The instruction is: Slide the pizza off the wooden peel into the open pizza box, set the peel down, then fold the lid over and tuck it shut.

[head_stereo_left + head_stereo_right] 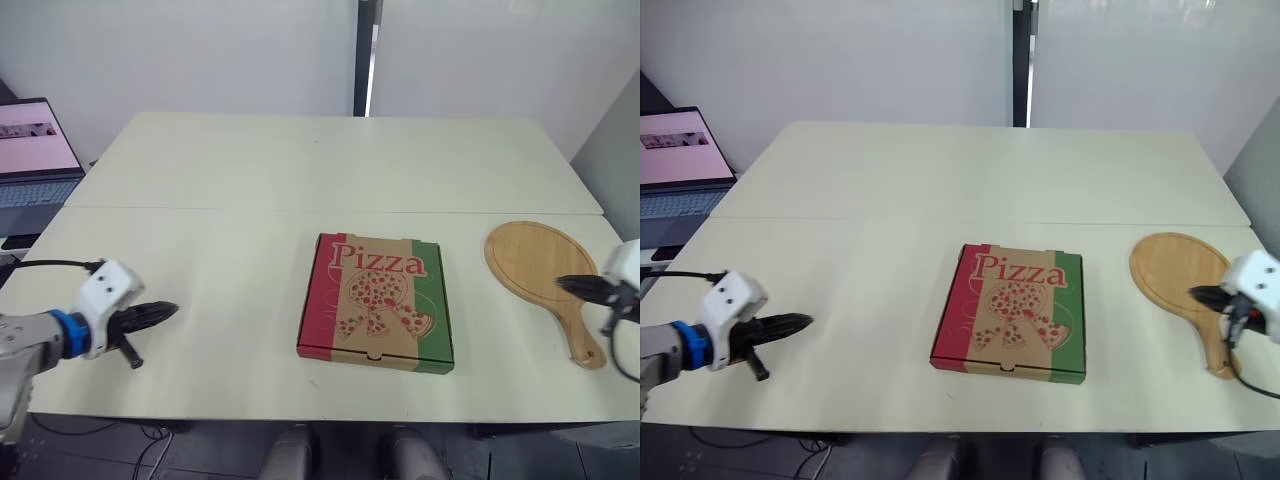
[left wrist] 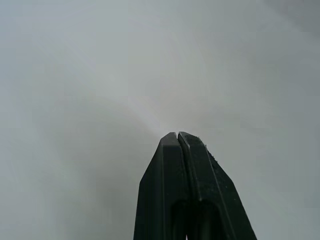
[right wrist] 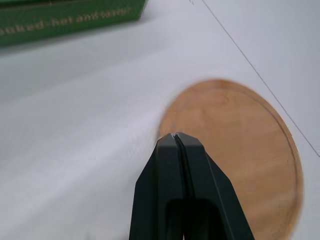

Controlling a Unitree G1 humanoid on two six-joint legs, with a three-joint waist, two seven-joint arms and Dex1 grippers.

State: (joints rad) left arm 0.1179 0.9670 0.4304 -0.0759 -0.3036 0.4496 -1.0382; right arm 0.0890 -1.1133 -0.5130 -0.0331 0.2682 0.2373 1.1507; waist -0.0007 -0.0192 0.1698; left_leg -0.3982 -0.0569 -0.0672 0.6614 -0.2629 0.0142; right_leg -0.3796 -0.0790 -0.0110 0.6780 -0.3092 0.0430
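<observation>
Kraft brown across the pizza box (image 1: 377,302) lid, with a red band down its left side, a green band down its right, red "Pizza" lettering and a printed pizza speckled red and green. Right of the box, pale honey wooden peel (image 1: 535,262). Beneath the box, cream table (image 1: 300,170). Far left of the box, laptop (image 1: 30,150) with pink screen.

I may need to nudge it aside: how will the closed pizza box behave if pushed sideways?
The pizza box lies flat and low, so it would likely slide on the smooth table, not tip. Its cardboard walls look thin and may dent under a narrow push.
</observation>
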